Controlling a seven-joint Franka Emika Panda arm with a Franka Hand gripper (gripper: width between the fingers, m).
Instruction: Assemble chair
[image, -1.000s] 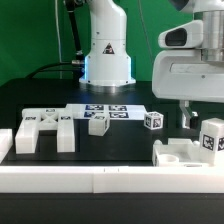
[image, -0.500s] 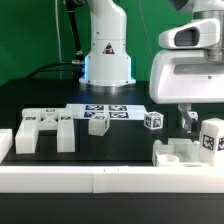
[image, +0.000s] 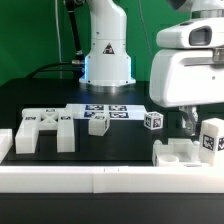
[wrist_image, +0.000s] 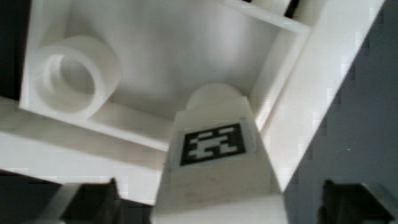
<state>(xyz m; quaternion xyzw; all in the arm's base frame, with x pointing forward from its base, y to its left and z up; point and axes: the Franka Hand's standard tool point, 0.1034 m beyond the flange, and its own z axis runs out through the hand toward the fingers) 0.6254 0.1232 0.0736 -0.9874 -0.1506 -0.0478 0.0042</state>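
- Several white chair parts sit on the black tabletop (image: 30, 100); places below are given against the marker board (image: 100, 110).
- Notched frame (image: 40, 131): off the marker board toward the exterior view's left, nearer the camera, lying flat.
- Left cube (image: 97, 124): just in front of the marker board. Right cube (image: 152, 120): just off its end toward the exterior view's right. Both are tagged and loose, apart from each other.
- Tagged post (image: 211, 137): well to the exterior view's right of the marker board, upright, at the recessed frame (image: 178, 153).
- Gripper (image: 188, 121): over the tagged post, with its jaws either side of it. Jaws are spread wide and hold nothing. In the wrist view the dark fingertips (wrist_image: 365, 205) show either side of the post with gaps.
- Handling, as a judgement: stiff moulded plastic, light, not fragile. The faces are smooth, so it may slip under a weak pinch.
- Where to hold the post: two opposite flat sides, below the flat top, jaws square to the faces so it does not twist.
- Cubes would take a pinch on any flat pair of sides. The frames are better held across a thin wall than across the full width.
- Containers: only the recessed frame acts as one. Its round well (wrist_image: 71, 75) and the open bay beside it look empty.
- Cannot tell whether the post is seated in a socket or just stands against the frame.
- Border rail (image: 100, 180): in front of everything, nearest the camera, not part of the chair.
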